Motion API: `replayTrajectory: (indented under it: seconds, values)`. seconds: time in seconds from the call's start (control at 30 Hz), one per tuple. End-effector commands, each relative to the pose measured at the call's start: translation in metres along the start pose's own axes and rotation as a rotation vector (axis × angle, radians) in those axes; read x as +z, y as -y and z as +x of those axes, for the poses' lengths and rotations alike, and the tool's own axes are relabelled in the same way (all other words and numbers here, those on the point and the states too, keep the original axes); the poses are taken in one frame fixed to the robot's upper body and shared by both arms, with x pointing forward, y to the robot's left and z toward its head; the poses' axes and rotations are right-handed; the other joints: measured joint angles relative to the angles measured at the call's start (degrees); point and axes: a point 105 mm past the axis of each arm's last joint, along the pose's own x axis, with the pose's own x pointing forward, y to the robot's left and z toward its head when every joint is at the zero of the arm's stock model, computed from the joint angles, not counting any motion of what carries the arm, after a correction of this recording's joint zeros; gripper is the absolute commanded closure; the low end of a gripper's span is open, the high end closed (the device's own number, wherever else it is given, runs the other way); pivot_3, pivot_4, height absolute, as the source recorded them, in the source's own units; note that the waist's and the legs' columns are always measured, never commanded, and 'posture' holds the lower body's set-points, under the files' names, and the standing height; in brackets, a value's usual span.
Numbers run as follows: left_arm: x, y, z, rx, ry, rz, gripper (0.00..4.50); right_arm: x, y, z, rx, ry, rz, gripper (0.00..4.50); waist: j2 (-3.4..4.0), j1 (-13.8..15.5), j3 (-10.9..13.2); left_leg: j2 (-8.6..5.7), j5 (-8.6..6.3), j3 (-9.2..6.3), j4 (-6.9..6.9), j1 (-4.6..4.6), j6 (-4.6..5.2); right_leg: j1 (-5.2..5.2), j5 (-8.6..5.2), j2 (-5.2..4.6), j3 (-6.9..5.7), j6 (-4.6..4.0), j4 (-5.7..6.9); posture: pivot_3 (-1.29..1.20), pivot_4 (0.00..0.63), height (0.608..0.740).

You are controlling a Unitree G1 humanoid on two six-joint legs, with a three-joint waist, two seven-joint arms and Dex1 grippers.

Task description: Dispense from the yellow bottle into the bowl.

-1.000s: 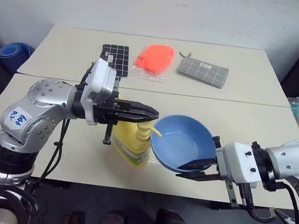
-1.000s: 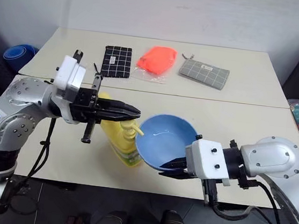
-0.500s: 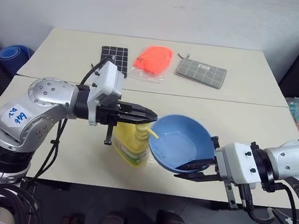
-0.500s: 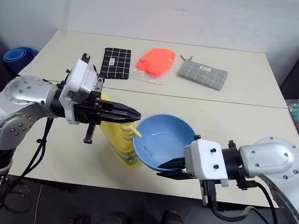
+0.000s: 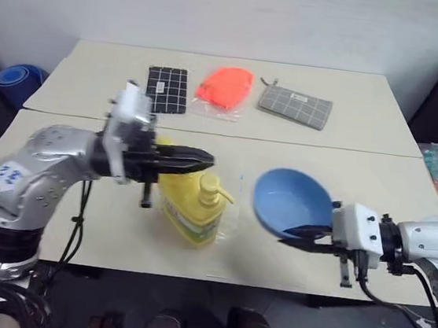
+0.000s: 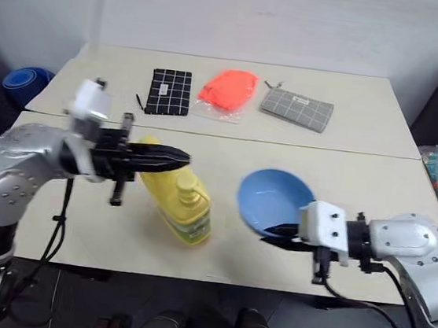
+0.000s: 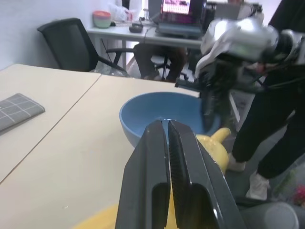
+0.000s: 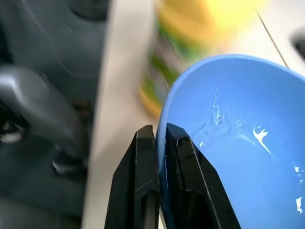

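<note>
So your right gripper (image 5: 299,235) is pinched on the rim of the bowl (image 5: 290,201), holding it off the tabletop (image 5: 359,180) near the front edge, well to the right of the yellow bottle (image 5: 191,204). The bottle stands upright by the front edge, pump spout aimed at the bowl. Your left gripper (image 5: 203,160), fingers together and empty, hovers level just above the pump, so it's the nearer one.

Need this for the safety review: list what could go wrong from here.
1. The right gripper pinches only the rim of the bowl, which holds clear liquid; a tilt or slip could spill it.
2. The left gripper, shut, hovers right above the yellow bottle; a sideways knock on its pump might tip it.
</note>
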Motion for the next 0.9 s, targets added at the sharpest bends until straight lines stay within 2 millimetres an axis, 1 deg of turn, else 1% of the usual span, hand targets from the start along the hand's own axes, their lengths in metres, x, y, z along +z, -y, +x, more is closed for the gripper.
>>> replayTrajectory:
  seconds: [0.03,0.1,0.17,0.2,0.23,0.27,0.3,0.33,0.4,0.47,0.53,0.6,0.67,0.7,0.73,0.77,0.83,0.87,0.9]
  values:
    - [0.011,-0.009,-0.040,0.139,0.021,0.055,4.30,-0.037,0.016,-0.005,-0.090,-0.002,0.012,4.50,0.01,-0.4,0.0,0.01,0.00,0.02,-0.01,0.01,0.00,-0.02,0.00,0.00,0.01,0.00,0.01,0.00,0.150,0.740]
    - [-0.002,-0.013,-0.066,0.245,-0.035,0.061,4.30,-0.066,0.025,-0.002,-0.132,-0.027,0.033,4.50,0.09,-0.9,0.1,0.01,0.01,0.06,-0.06,0.05,-0.01,-0.02,-0.01,0.00,0.03,-0.01,0.01,0.00,0.150,0.740]
    - [-0.013,-0.015,-0.089,0.348,-0.059,0.064,4.30,-0.088,0.032,0.001,-0.161,-0.057,0.048,4.50,0.18,-1.3,0.1,0.01,0.01,0.10,-0.07,0.08,-0.01,-0.02,-0.01,0.00,0.06,-0.02,0.04,0.00,0.150,0.740]
    - [-0.017,-0.014,-0.096,0.382,-0.063,0.067,4.30,-0.095,0.034,0.002,-0.166,-0.065,0.055,4.50,0.26,-1.3,0.2,0.00,0.01,0.10,-0.05,0.07,-0.01,-0.02,-0.01,0.00,0.06,-0.02,0.04,0.00,0.150,0.740]
    - [-0.027,-0.012,-0.106,0.424,-0.107,0.078,4.30,-0.102,0.038,0.002,-0.184,-0.063,0.068,4.50,0.27,-1.3,0.2,0.00,0.01,0.10,-0.04,0.06,-0.01,-0.04,-0.01,0.00,0.06,-0.02,0.06,0.00,0.150,0.740]
    - [-0.036,-0.009,-0.114,0.452,-0.140,0.077,3.92,-0.107,0.040,0.003,-0.194,-0.059,0.083,4.50,0.30,-1.3,0.2,0.00,0.01,0.11,-0.05,0.02,-0.01,-0.09,-0.01,0.00,0.08,-0.02,0.05,0.00,0.150,0.740]
    - [-0.045,-0.005,-0.121,0.476,-0.166,0.061,3.74,-0.111,0.043,0.003,-0.206,-0.054,0.080,4.19,0.33,-1.4,0.2,0.01,0.01,0.13,-0.06,0.02,-0.01,-0.10,-0.01,-0.01,0.09,-0.03,0.04,0.00,0.150,0.740]
    - [-0.057,0.000,-0.130,0.502,-0.206,0.061,3.43,-0.114,0.045,0.004,-0.218,-0.044,0.088,3.84,0.33,-1.4,0.2,0.01,0.01,0.15,-0.07,0.03,-0.01,-0.10,-0.01,-0.01,0.12,-0.02,0.04,0.00,0.150,0.740]
    - [-0.073,0.008,-0.139,0.537,-0.249,0.049,2.85,-0.113,0.047,0.004,-0.225,-0.018,0.054,3.29,0.35,-1.4,0.2,0.01,0.01,0.17,-0.07,0.03,-0.01,-0.09,-0.01,-0.01,0.13,-0.03,0.04,0.00,0.150,0.740]
    - [-0.088,0.014,-0.145,0.570,-0.272,0.026,2.21,-0.102,0.053,-0.001,-0.273,0.049,0.030,2.58,0.36,-1.1,0.2,0.02,0.01,0.14,-0.08,0.01,-0.01,-0.09,-0.02,-0.01,0.10,-0.03,0.01,0.00,0.150,0.740]
    - [-0.104,0.021,-0.150,0.587,-0.311,0.004,1.58,-0.093,0.055,-0.009,-0.309,0.107,0.026,1.87,0.42,-0.9,0.3,0.01,0.00,0.13,-0.05,-0.02,-0.01,-0.08,-0.01,-0.03,0.09,-0.03,0.01,0.00,0.150,0.740]
    - [-0.119,0.030,-0.151,0.570,-0.355,0.001,1.00,-0.083,0.048,-0.018,-0.342,0.184,0.048,1.21,0.43,-0.5,0.3,0.01,0.00,0.13,-0.02,-0.01,0.00,-0.05,-0.01,-0.03,0.09,-0.02,0.02,0.00,0.150,0.740]
    - [-0.128,0.035,-0.153,0.579,-0.369,0.005,0.34,-0.072,0.033,-0.027,-0.350,0.239,0.057,0.47,0.43,-0.1,0.3,0.03,-0.03,0.10,-0.08,0.01,-0.01,-0.05,-0.01,-0.02,0.08,-0.03,-0.01,0.00,0.150,0.740]
    - [-0.133,0.036,-0.154,0.592,-0.377,0.024,0.33,-0.063,0.025,-0.031,-0.369,0.269,0.058,0.13,0.47,0.3,0.3,0.04,-0.05,0.11,-0.09,0.00,0.00,-0.04,-0.01,-0.02,0.08,-0.03,-0.04,0.00,0.150,0.740]
    - [-0.136,0.037,-0.155,0.602,-0.379,0.038,0.33,-0.056,0.019,-0.035,-0.389,0.290,0.063,0.02,0.53,0.5,0.3,0.04,-0.06,0.10,-0.10,-0.02,0.02,-0.04,-0.01,-0.02,0.08,-0.03,-0.07,0.00,0.150,0.740]
    - [-0.141,0.037,-0.156,0.618,-0.388,0.058,0.33,-0.051,0.010,-0.039,-0.404,0.307,0.085,0.02,0.55,0.5,0.3,0.04,-0.09,0.08,-0.10,-0.01,0.03,-0.02,-0.01,-0.03,0.06,-0.03,-0.09,0.00,0.150,0.740]
    - [-0.149,0.037,-0.157,0.632,-0.411,0.104,0.33,-0.046,-0.015,-0.039,-0.374,0.289,0.102,0.02,0.58,0.6,0.3,0.03,-0.11,0.12,-0.06,0.00,0.05,0.01,0.00,-0.02,0.09,-0.01,-0.10,0.00,0.150,0.740]
    - [-0.155,0.038,-0.158,0.647,-0.432,0.110,0.33,-0.046,-0.027,-0.039,-0.358,0.276,0.122,0.02,0.58,0.6,0.3,0.02,-0.13,0.14,-0.05,0.04,0.08,0.07,0.00,-0.04,0.10,0.00,-0.10,0.00,0.150,0.740]
    - [-0.162,0.043,-0.159,0.646,-0.446,0.091,0.33,-0.055,-0.043,-0.042,-0.335,0.227,0.124,0.02,0.44,0.1,0.3,0.03,-0.13,0.14,-0.05,0.08,0.08,0.11,0.00,-0.03,0.10,0.01,-0.11,0.00,0.150,0.740]
